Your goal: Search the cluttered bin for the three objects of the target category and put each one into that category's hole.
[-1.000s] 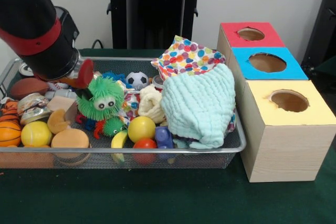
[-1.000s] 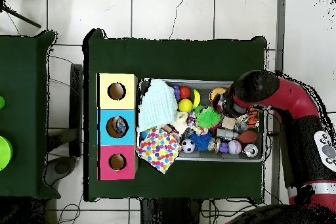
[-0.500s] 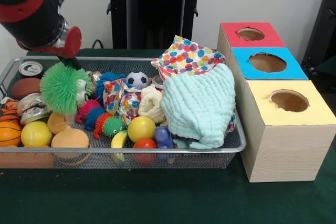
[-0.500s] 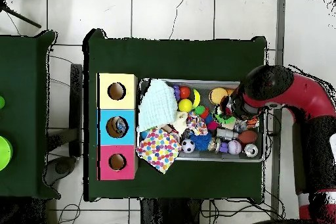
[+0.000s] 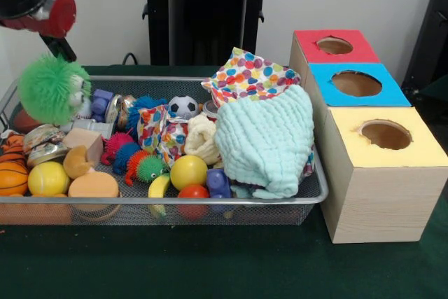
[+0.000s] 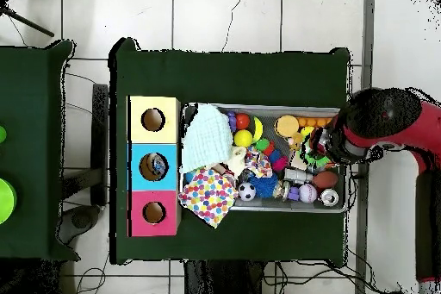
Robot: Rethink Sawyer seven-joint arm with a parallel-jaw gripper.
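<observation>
The tool (image 5: 61, 48), mostly cut off at the upper left of the front view, grips a fuzzy green spiky toy (image 5: 52, 89), which hangs above the left end of the wire mesh bin (image 5: 175, 201); only the tips of the fingers are hidden in the toy's bristles. In the bin, a knitted mint cloth (image 5: 266, 141) and a polka-dot cloth (image 5: 248, 75) cover whatever lies beneath them. The dark green surface (image 5: 210, 264) also carries three boxes beside the bin, each with a round hole: red (image 5: 334, 45), blue (image 5: 357, 83), yellow (image 5: 386, 134).
</observation>
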